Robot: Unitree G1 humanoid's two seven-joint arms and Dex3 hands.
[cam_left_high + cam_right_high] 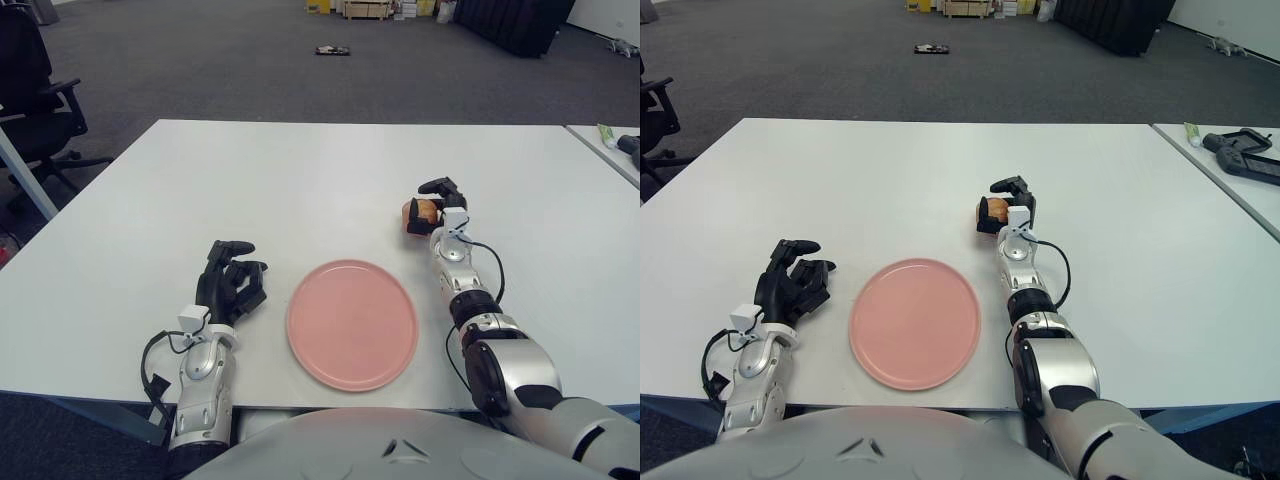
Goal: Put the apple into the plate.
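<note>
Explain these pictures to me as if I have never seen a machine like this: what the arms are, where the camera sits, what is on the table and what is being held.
This is a humanoid robot seen from its own head. The two pictures come from a pair of cameras side by side there, looking forward and down, so both show one scene from slightly different spots. The silver and black limbs at the bottom are its arms, each ending in a three-finger hand.

On the white table lies a pink plate, with nothing on it. The right hand is beyond the plate's far right edge, and its fingers are closed around an apple. Whether the apple is lifted off the table or sitting on it, I cannot tell. The left hand shows just left of the plate, fingers curled, holding nothing.

The job is to put the apple into the plate; that is not yet done.
</note>
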